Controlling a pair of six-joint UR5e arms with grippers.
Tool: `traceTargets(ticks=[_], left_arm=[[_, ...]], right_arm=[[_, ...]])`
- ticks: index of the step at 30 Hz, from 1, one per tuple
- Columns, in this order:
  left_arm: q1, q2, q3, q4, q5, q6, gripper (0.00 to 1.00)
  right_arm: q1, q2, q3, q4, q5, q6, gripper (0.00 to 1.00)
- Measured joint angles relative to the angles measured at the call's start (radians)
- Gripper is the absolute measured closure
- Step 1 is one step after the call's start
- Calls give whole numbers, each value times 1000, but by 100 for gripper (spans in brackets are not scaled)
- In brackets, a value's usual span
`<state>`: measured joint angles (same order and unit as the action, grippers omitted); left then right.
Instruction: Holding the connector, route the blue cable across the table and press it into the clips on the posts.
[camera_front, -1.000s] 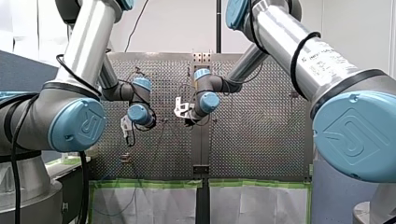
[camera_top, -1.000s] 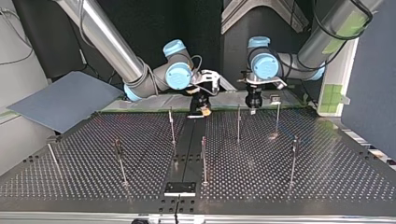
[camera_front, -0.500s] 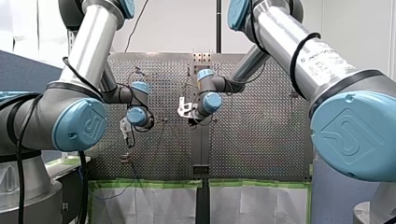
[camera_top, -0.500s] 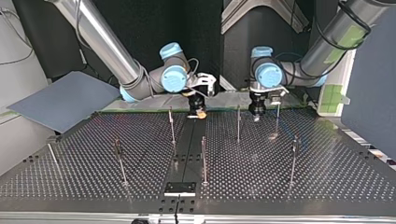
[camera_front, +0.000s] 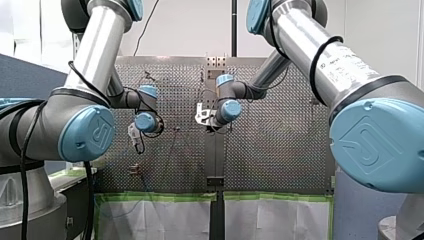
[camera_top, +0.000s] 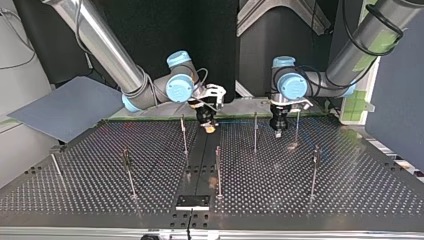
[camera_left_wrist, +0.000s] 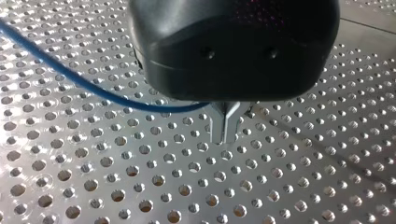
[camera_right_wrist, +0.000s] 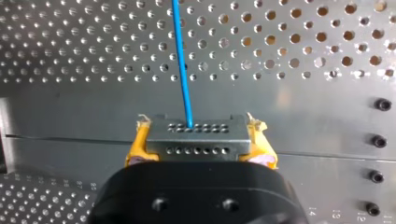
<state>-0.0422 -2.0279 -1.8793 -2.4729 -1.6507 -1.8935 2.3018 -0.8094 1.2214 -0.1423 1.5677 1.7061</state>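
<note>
Between yellow pads (camera_right_wrist: 136, 148) of right gripper (camera_right_wrist: 198, 140): connector (camera_right_wrist: 196, 133), gripped.
Blue cable (camera_right_wrist: 181, 60): leaves connector, running ahead over table (camera_right_wrist: 93, 98).
Left gripper (camera_left_wrist: 226, 126): metal fingers (camera_left_wrist: 218, 125) narrow, pinching cable.

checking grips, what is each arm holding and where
The right fingers pinch the connector by its sides; the left fingers look shut on the cable, where along it unclear.

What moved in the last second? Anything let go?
Top view: my left gripper slid toward the view's right and nearer the camera; my right gripper edged toward its left. No release shows: the right holds the grey metal connector on the thin blue cable. The slim metal posts stayed put.
</note>
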Motion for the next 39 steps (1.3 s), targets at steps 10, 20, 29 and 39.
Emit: traceTargets(ticks=[10,20,29,39], left_arm=[[-11,1,0,-55,-2,-1,0],[-41,33,-3,-145,-41,59,0],[-95,113,-48,-231,-67,81,0],[-168,216,-68,-335,-153,104,0]], right_arm=[[-2,0,-1,-1,-1,1,100],[-9,0,-1,-2,-1,1,100],[-17,0,-1,-2,-1,0,100],[-18,0,0,1,-3,-2,100]])
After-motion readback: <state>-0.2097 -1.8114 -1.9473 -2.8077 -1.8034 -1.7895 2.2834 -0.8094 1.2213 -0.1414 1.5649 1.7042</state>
